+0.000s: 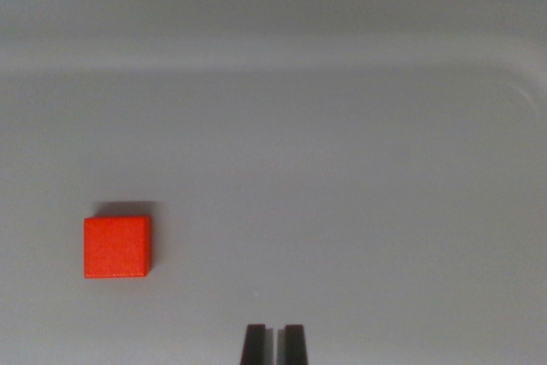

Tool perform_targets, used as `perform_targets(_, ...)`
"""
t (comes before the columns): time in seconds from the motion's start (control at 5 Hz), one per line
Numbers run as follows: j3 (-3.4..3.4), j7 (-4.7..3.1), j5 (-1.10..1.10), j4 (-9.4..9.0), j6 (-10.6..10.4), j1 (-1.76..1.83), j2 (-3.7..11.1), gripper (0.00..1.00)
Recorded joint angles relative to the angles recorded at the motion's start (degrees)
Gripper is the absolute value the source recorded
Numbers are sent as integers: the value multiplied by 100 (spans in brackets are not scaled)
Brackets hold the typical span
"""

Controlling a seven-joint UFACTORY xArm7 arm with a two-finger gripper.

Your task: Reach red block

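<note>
A small red block point(117, 247) lies flat on a plain grey surface in the lower left of the wrist view. My gripper point(273, 344) shows only as two dark fingertips at the bottom edge, near the middle. The tips stand almost together with a thin slit between them and nothing held. The block is well off to the wrist view's left of the fingertips and a little above them, apart from them.
The grey surface point(342, 168) fills the view. A faint curved ridge point(513, 91) runs across the upper part and bends down at the upper right.
</note>
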Motion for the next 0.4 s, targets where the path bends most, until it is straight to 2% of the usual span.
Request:
perform_targets(0.2,49,35,-12,-123,-257,41,154,0)
perform_targets(0.4,49,35,-12,-123,-257,41,154,0)
